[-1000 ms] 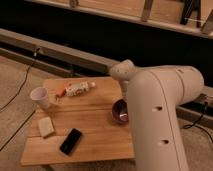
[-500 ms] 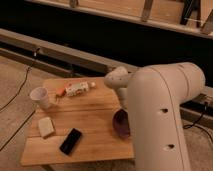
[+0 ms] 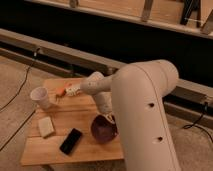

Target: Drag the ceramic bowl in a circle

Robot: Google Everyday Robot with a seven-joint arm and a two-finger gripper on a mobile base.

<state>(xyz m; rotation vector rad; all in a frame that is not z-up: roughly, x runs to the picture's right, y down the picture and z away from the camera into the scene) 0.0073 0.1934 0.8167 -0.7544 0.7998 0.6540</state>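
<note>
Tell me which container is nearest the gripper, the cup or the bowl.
The maroon ceramic bowl: the gripper is shut on its far rim, while the white cup stands well away.

Workshop-like test bay: bare concrete floor [image 3: 14, 70] at left, loose cables [image 3: 22, 85] trailing, long metal rail [image 3: 55, 50] across mid-frame, timber framing [image 3: 125, 7] along top. Gripper [image 3: 107, 118] closed, lower centre, at ceramic bowl [image 3: 102, 131] rim.

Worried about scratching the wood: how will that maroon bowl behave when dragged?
Glossy and rigid, the ceramic bowl should probably slide rather than roll. With the shut gripper at its far rim, it may tilt. It sits near the table edge, so it could drop and chip.
</note>
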